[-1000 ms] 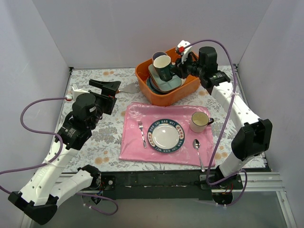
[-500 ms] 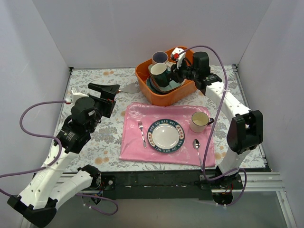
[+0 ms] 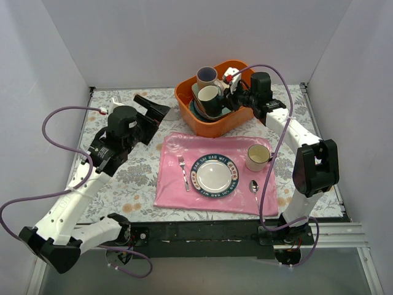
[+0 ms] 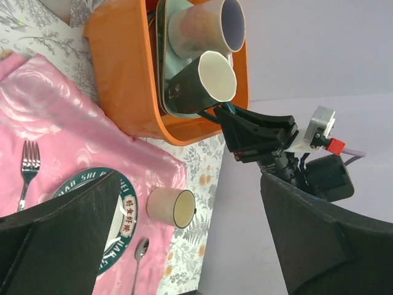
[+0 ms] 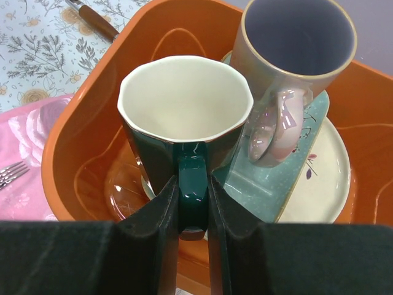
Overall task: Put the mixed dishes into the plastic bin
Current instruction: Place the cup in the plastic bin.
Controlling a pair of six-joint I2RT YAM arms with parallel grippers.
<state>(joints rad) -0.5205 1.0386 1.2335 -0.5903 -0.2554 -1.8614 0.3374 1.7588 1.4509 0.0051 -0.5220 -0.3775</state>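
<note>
The orange plastic bin (image 3: 195,120) stands at the back of the table. Stacked plates lie in it, with a pale mint squarish plate (image 5: 295,169) over a white plate with red marks (image 5: 325,166). A lavender-lined mug (image 5: 295,43) sits on the stack. My right gripper (image 5: 193,203) is shut on the handle of the dark green mug (image 5: 184,123), holding it inside the bin over the plates and beside the lavender-lined mug. My left gripper (image 3: 153,107) hangs open and empty, left of the bin (image 4: 123,74).
On the pink cloth (image 3: 175,187) lie a fork (image 3: 183,172), a white plate with a dark lettered rim (image 3: 214,175), a cream mug (image 3: 258,157) and a spoon (image 3: 256,193). A brown-handled utensil (image 5: 95,18) lies on the floral table left of the bin.
My right gripper has carried the dark green mug down into the bin. My left arm has swung slightly right, closer to the bin, still open.
</note>
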